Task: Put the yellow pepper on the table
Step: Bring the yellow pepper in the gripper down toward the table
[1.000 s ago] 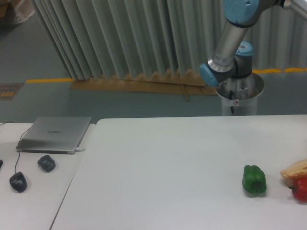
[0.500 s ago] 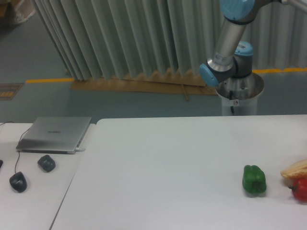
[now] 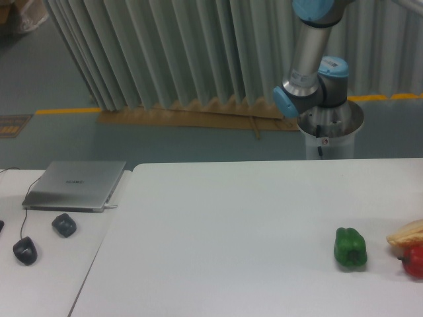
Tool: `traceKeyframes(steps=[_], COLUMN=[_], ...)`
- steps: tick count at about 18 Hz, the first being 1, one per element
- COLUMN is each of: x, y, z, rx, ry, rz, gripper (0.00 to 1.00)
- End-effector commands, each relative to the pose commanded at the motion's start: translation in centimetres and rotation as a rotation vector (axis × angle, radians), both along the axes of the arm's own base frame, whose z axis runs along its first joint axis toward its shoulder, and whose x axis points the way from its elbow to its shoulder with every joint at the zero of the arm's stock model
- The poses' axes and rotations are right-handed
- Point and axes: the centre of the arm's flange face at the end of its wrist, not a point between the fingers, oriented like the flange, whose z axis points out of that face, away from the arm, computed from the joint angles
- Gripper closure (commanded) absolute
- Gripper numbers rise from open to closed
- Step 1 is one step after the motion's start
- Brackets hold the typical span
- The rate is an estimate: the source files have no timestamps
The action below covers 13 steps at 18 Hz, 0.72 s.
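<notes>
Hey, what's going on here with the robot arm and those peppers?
Nothing is being handled right now. The robot arm rises behind the table, and its end effector is out of view. A green pepper sits on the table's right side, with a red pepper and a yellowish item at the right edge. A closed laptop lies on the side desk.

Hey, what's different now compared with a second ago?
Only the robot arm moved: its upper section swung left and stands more upright. Nothing was grabbed or released; the end effector is out of view. The green pepper, red pepper and laptop stayed put.
</notes>
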Motion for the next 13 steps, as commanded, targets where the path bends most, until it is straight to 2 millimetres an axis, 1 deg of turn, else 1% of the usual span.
traceKeyframes(steps=[2,4,6,8,10,12,13], x=[1.4,2.2,2.7,3.9,4.1,4.4,4.4], y=[1.7,2.6,3.5,5.1,5.6,7.1,7.3], z=[-0.2,-0.3,-0.4,-0.7,-0.8,-1.2,-1.3], rx=[0.004,0.007,0.021,0.016,0.024,0.090,0.116], ry=[-0.007,-0.013,-0.027,-0.023,-0.021,-0.050,-0.055], rz=[0.078,0.102,0.173,0.185,0.240,0.319,0.347], gripper=[0.52,0.52,0.52,0.52,0.52,0.52,0.52])
